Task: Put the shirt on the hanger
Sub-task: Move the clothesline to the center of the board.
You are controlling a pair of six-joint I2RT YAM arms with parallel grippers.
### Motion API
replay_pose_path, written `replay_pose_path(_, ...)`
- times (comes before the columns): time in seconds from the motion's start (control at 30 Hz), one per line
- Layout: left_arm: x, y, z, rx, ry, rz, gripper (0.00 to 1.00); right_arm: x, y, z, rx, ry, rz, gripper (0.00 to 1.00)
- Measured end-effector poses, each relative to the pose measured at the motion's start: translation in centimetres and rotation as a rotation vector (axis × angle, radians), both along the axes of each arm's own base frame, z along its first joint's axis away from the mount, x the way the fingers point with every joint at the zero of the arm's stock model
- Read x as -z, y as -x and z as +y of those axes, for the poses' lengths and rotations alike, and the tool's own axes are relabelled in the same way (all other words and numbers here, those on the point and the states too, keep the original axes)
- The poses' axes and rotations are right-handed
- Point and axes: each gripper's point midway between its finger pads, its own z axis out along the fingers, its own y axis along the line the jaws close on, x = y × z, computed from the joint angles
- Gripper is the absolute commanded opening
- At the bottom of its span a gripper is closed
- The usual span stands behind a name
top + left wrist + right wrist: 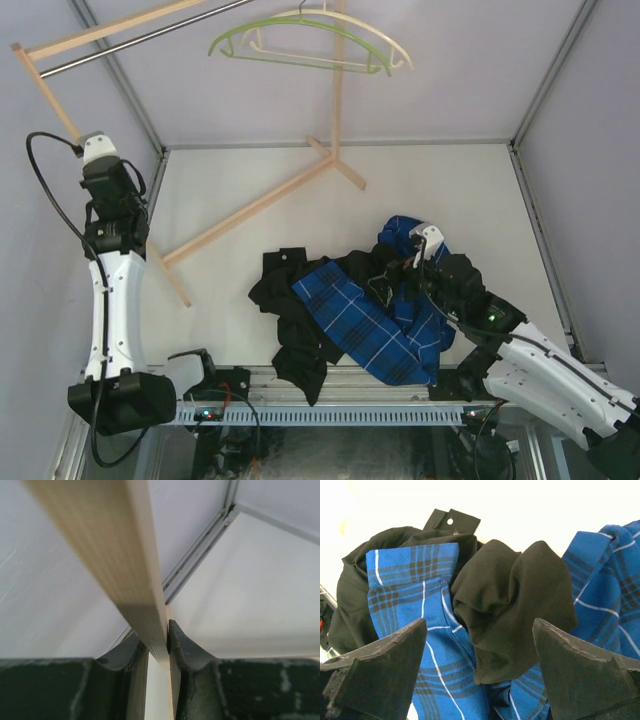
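No readable text, label, brand or number shows on anything in these views.

The top view sits above and behind the 2 arm bases, looking down on the whole table (pixel 430 180). The left wrist view is very close on a wooden rail (pixel 125 555) at the left gripper (pixel 166 630). The right wrist view is close on the shirt (pixel 410 580) and black garment (pixel 510 595), which the top view shows lower centre.

The shirt (pixel 362 325) is soft matt cloth, the hanger (pixel 222 40) smooth plastic, the rack (pixel 250 208) pale bare wood.
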Motion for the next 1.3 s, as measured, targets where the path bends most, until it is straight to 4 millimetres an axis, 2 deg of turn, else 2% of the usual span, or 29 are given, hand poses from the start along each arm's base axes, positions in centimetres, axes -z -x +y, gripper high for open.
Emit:
replay_pose_path(0.07,-1.3,-1.1,-0.3,0.037,0.0,-0.032,0.0,-0.2,-0.4,-0.3,0.025,-0.002,-0.014,0.87)
replay_pose_path(0.17,-2.0,-1.7,-0.8,0.07,0.006,-0.062,0.0,-0.8,-1.5,-0.6,0.064,-0.018,-0.038,0.87)
replay_pose_path(0.33,-1.4,-1.4,-1.1,0.054,0.053,-0.066,0.01,-0.9,-5.9,-1.4,0.166,-0.047,-0.03,0.87)
replay_pose_path(0.5,-1.1,-0.1,-0.9,-0.004,0.082,-0.069,0.13,-0.2,-10.1,-1.1,0.202,-0.058,-0.005,0.88)
replay_pose_path(0.63,-0.3,0.8,-0.7,-0.047,0.115,-0.063,0.26,-1.0,-13.4,-0.1,0.2,-0.095,-0.046,0.89)
replay_pose_path(0.77,0.7,1.3,-0.7,-0.08,0.147,-0.049,0.41,-2.4,-18.6,1.6,0.186,-0.146,-0.094,0.89)
replay_pose_path(0.9,1.4,1.4,-0.8,-0.09,0.175,-0.051,0.55,-3.0,-24.0,3.3,0.179,-0.216,-0.13,0.94)
replay_pose_path(0.93,1.7,1.5,-0.9,-0.089,0.181,-0.045,0.58,-3.0,-26.4,4.2,0.173,-0.244,-0.145,0.94)
replay_pose_path(1.0,2.8,1.9,-1.2,-0.084,0.198,-0.03,0.62,-2.7,-28.0,4.6,0.17,-0.259,-0.145,0.95)
replay_pose_path(1.13,4.4,3.3,-1.8,-0.077,0.222,-0.016,0.66,-3.7,-33.3,6.8,0.138,-0.335,-0.22,0.95)
replay_pose_path(1.3,4.7,4.6,-2.3,-0.069,0.223,-0.033,0.69,-4.7,-37.7,8.3,0.102,-0.458,-0.28,0.9)
